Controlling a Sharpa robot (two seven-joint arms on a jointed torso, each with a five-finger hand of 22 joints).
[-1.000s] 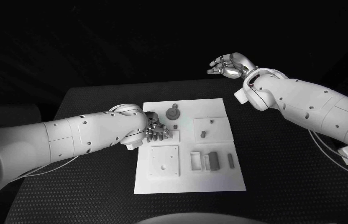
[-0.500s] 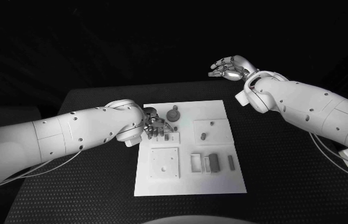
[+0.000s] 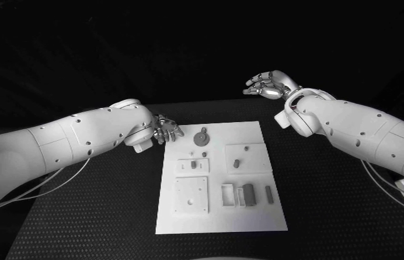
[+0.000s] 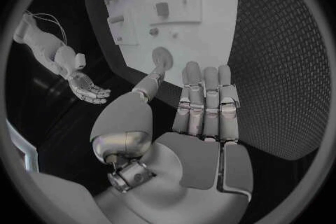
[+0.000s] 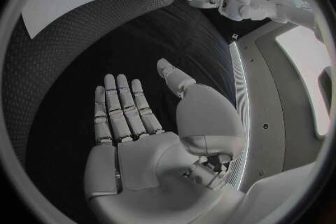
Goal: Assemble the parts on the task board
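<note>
Hands: left hand empty, fingers extended, beside task board; right hand empty, parked clear.

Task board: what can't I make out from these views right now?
- Small parts on the task board: head view, too small to tell seated from loose.
- Board's near end: left wrist view, cut off by the circle's rim.
- Left hand: head view, palm turned away.

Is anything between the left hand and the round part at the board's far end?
Nothing visible. The left hand is open, empty, just off the task board at its far left corner; bare board lies between it and the round part.
</note>
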